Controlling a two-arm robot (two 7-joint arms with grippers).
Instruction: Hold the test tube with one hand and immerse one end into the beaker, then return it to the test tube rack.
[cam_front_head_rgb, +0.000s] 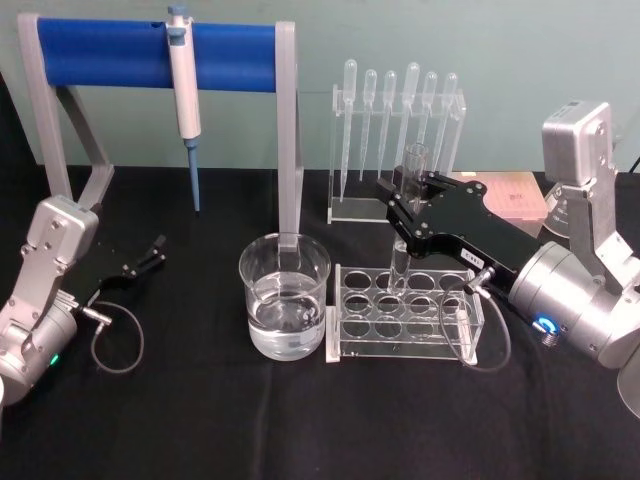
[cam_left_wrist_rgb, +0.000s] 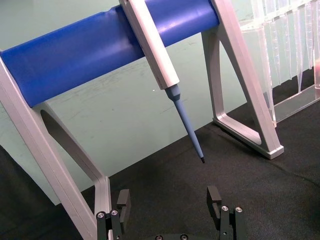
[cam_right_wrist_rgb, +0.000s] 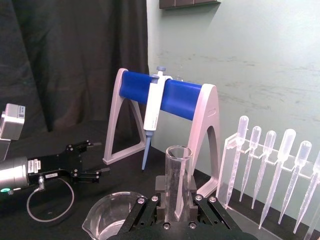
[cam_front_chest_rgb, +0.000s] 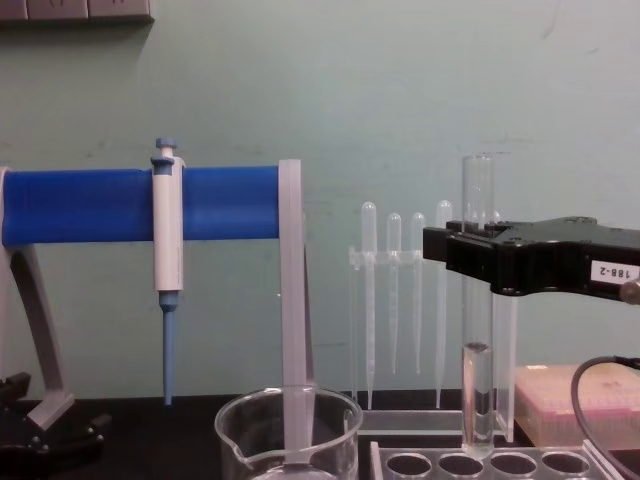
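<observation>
While the test tube (cam_front_chest_rgb: 478, 370) is just plain clear glass with an open rim and a round bottom, it's standing dead upright, lower end right at a back-row hole of the test tube rack (cam_front_head_rgb: 470, 320), next to the beaker (cam_front_head_rgb: 285, 290). The right hand (cam_front_head_rgb: 410, 192) has its fingers (cam_right_wrist_rgb: 160, 186) pinched narrow around the tube's upper half. The left hand (cam_front_head_rgb: 155, 250) sits low over the bench (cam_front_head_rgb: 200, 420) off to the left, spread apart and holding nothing.
</observation>
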